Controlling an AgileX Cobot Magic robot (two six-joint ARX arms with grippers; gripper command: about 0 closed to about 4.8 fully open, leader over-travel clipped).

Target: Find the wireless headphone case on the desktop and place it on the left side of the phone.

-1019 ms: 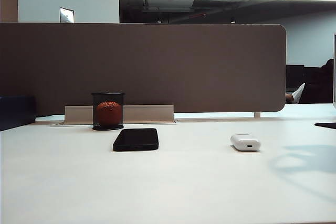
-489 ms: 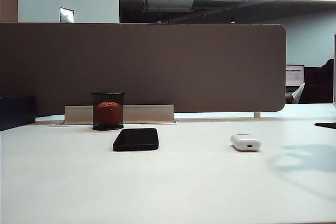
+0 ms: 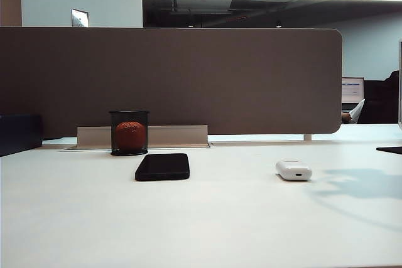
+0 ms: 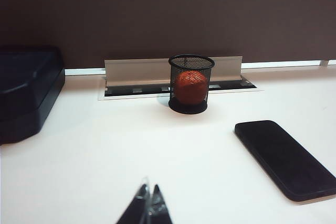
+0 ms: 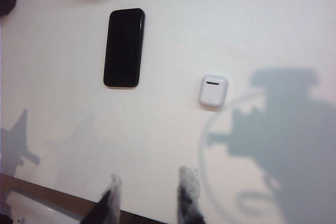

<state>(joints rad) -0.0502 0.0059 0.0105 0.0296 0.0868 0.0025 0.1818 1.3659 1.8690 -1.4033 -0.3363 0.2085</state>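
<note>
The white wireless headphone case [image 3: 293,170] lies on the white desktop [image 3: 207,224], well to the right of the black phone [image 3: 162,166]. Neither gripper shows in the exterior view; only an arm's shadow falls on the desk beside the case. From above, the right wrist view has the case [image 5: 213,90] and the phone [image 5: 124,47] ahead of my right gripper [image 5: 151,179], which hangs high over the desk, open and holding nothing. My left gripper [image 4: 148,188] is shut and empty, low over the desk, with the phone [image 4: 286,158] off to one side.
A black mesh cup holding an orange ball [image 3: 129,133] stands behind the phone, by a cable slot. A dark box [image 3: 19,133] sits at the far left. The brown-grey partition [image 3: 188,80] closes the back of the desk.
The arm's shadow on the right of the desk has crept left toward the case. The case and the phone have not moved.
</note>
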